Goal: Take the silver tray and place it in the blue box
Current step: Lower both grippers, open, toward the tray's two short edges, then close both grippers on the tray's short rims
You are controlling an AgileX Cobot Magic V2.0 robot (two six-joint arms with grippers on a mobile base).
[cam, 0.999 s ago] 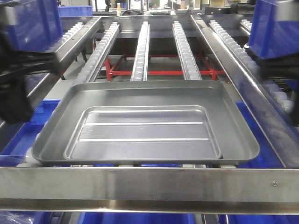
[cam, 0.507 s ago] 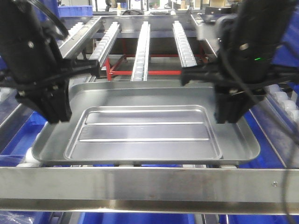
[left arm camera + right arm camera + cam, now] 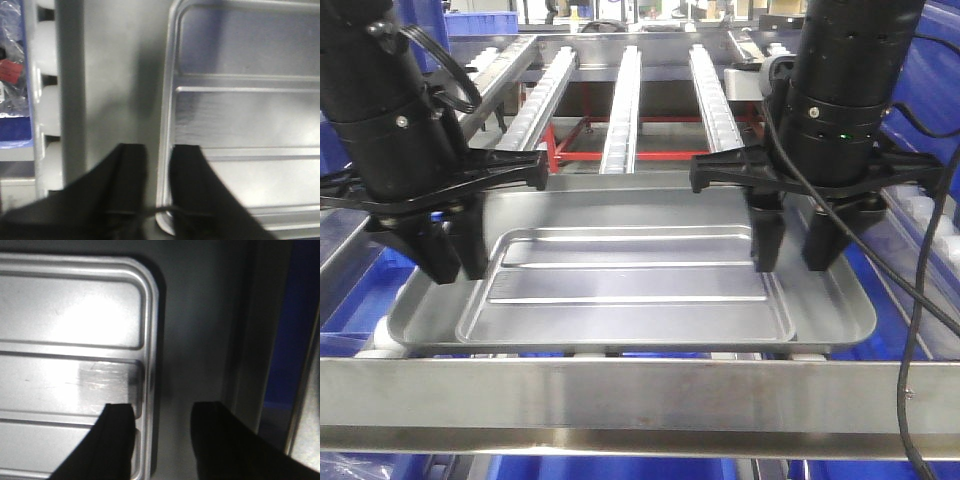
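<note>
The silver tray [image 3: 630, 320] lies flat on the roller conveyor, its recessed panel [image 3: 240, 125] with two long ridges facing up. My left gripper [image 3: 452, 262] hangs open over the tray's left side. In the left wrist view the left gripper [image 3: 157, 167] straddles the panel's left edge with a narrow gap and holds nothing. My right gripper [image 3: 795, 250] hangs open over the tray's right side. The right gripper [image 3: 162, 420] has one finger over the panel's right edge [image 3: 147, 340] and the other over the flat border. Blue box walls [image 3: 365, 290] show below the conveyor.
A steel crossbar [image 3: 640, 395] runs along the front of the conveyor. Roller rails [image 3: 620, 100] extend back above a red frame [image 3: 650, 155]. White rollers [image 3: 45, 110] lie just left of the tray. More blue [image 3: 610, 467] shows beneath the bar, and a blue bin [image 3: 935, 90] stands at the right.
Both arms came in from the sides and dropped over the tray. Since half a second ago they sit lower, and the right one is further inward. The tray has not moved.
</note>
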